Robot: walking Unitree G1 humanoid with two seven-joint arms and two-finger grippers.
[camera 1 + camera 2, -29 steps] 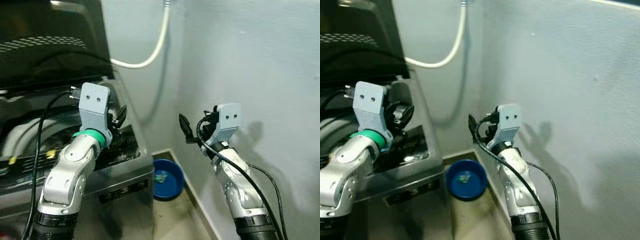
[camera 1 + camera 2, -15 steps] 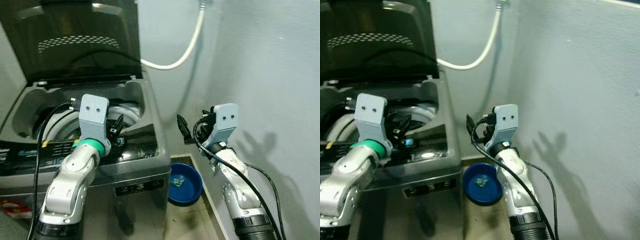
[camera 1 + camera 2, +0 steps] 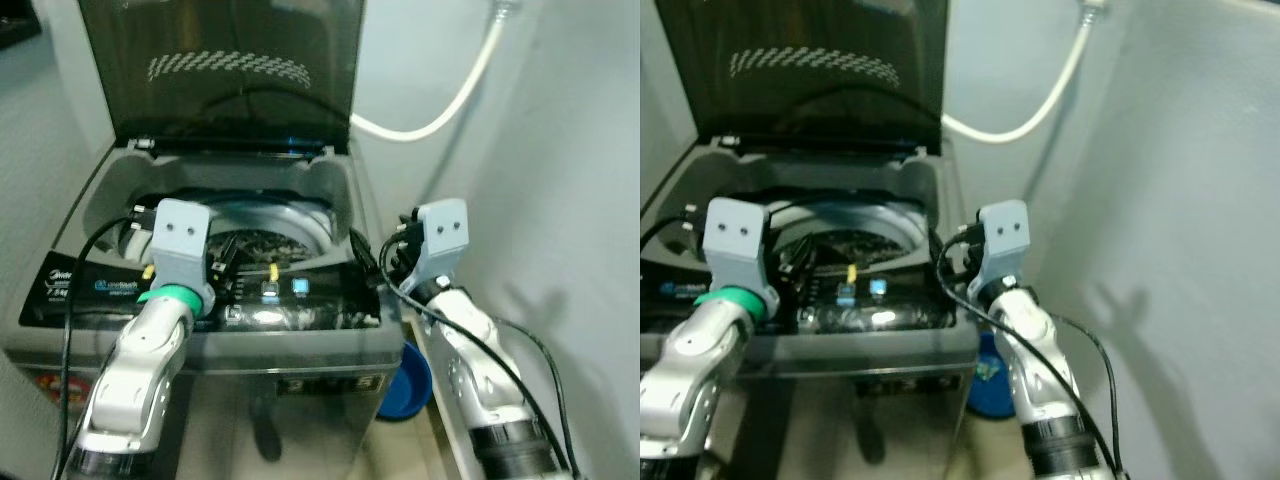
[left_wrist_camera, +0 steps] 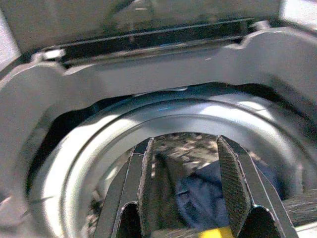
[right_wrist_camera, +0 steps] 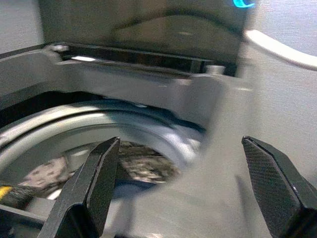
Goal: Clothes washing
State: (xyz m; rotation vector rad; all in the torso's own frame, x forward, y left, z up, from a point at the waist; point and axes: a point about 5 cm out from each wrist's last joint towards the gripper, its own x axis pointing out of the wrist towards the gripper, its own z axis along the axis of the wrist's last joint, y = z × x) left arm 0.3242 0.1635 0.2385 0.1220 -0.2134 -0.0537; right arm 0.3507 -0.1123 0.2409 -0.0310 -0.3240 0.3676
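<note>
A grey top-loading washing machine (image 3: pixel 300 345) stands in front of me with its dark lid (image 3: pixel 230 70) raised upright. Inside the steel drum (image 4: pixel 99 144) lie clothes, among them a dark blue cloth (image 4: pixel 203 198) and a patterned piece (image 5: pixel 143 166). My left gripper (image 3: pixel 222 262) hovers over the front control panel (image 3: pixel 110 288) and points into the drum; its fingers (image 4: pixel 146 188) are open with nothing between them. At the machine's right rim my right gripper (image 3: pixel 385 262) is held wide open and empty, fingers (image 5: pixel 101 178) aimed across the drum opening.
A white hose (image 3: pixel 450 95) curves down the back wall behind the lid. On the floor, a blue bowl (image 3: pixel 410 385) sits in the narrow gap between the machine and the right-hand wall (image 3: pixel 580 200). Black cables run along both arms.
The whole view has swung towards the washing machine, which now sits in the middle. Both grippers have come over its top, the right one from beside the wall to the right rim.
</note>
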